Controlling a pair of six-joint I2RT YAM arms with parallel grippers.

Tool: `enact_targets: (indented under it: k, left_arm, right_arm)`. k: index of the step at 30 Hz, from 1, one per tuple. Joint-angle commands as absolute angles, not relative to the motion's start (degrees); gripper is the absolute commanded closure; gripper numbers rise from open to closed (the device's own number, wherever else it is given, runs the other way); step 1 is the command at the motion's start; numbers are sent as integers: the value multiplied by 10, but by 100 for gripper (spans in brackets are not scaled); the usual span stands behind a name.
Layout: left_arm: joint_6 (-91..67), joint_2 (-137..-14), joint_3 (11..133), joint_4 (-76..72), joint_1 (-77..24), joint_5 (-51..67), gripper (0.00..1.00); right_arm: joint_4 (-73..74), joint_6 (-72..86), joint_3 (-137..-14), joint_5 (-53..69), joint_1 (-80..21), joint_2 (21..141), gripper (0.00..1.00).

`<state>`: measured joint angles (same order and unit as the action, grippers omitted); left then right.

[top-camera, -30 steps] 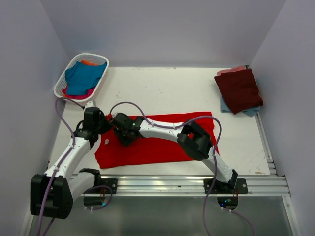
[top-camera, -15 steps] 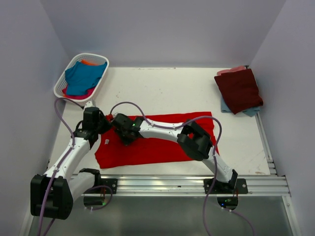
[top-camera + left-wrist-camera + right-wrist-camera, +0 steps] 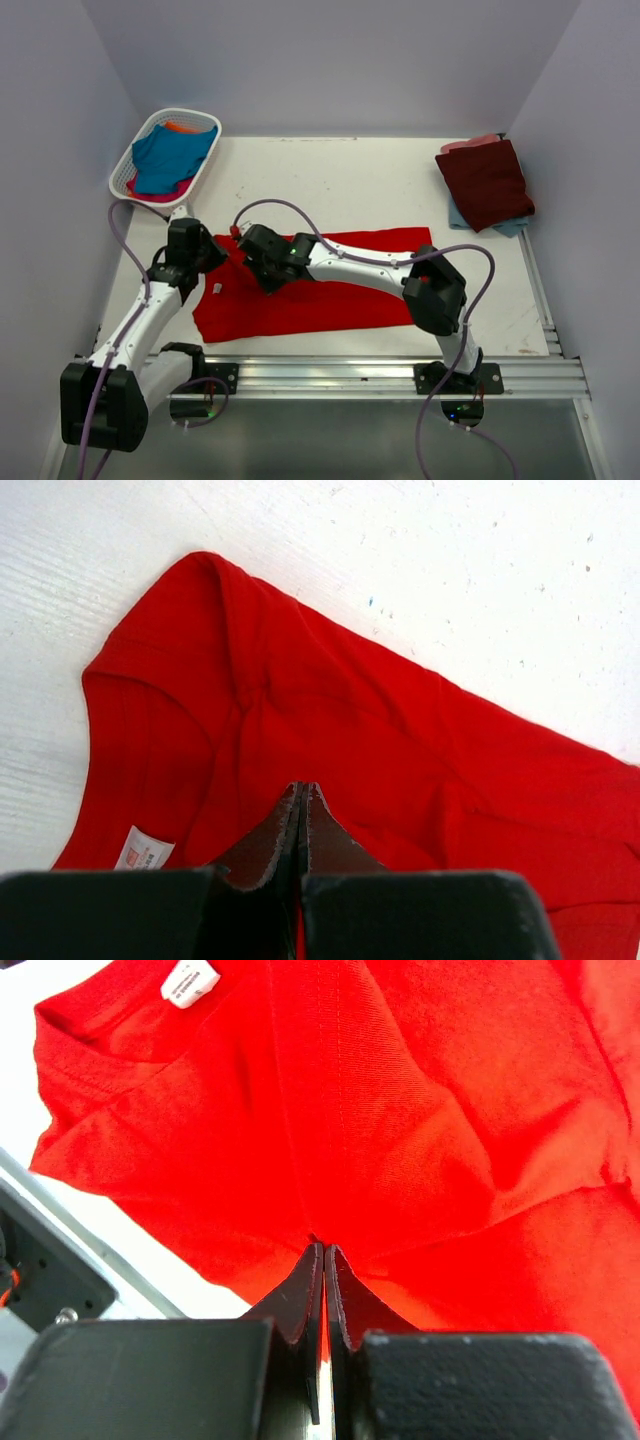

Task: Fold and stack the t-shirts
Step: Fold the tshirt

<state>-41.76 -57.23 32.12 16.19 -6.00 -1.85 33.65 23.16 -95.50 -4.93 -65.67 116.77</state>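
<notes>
Item: red t-shirt [image 3: 330, 305], laid crosswise on the surface [image 3: 330, 180] toward 6 o'clock, collar end at 9 o'clock, white neck label [image 3: 217, 288] showing. Left tool [image 3: 208, 258]: shut and empty above red cloth at the collar end, tips pressed together in the wrist view. Right tool [image 3: 250, 258]: likewise shut and empty above red cloth, just beside the left one. Change over the last second: right elbow swung out toward 3 o'clock, right tool lifted and moved a little toward 3 o'clock, cloth between the two tools still lying on the surface. Reading: likely opening of a fold, collar end still spread on the surface; no fold laid yet. Also on the surface: folded stack at 2 o'clock with maroon t-shirt [image 3: 487, 182] on top and pale blue t-shirt [image 3: 505, 228] beneath. White basket [image 3: 125, 170] at 10 o'clock, holding teal t-shirt [image 3: 170, 155] with orange and pink cloth showing at its edges, awaiting folding.
</notes>
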Motion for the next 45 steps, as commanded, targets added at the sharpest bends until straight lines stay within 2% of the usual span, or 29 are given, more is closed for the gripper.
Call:
enact_targets:
  k: [1,12,23,45]
  left_arm:
    - [-401,-545,351,187,-55,-4,100]
    - [-402,-462,316,306,-59,79,100]
    - [-424,-439,282,358,-82,153,100]
    - [-432,-466,297,445,-162,124,100]
  right_arm:
    - [370,216,-947,-51,-660,1130,100]
    - [441,196,-915,-78,-660,1095,100]
    - [458,189,-885,-84,-659,1071,100]
    - [453,185,-875,-77,-642,1076,100]
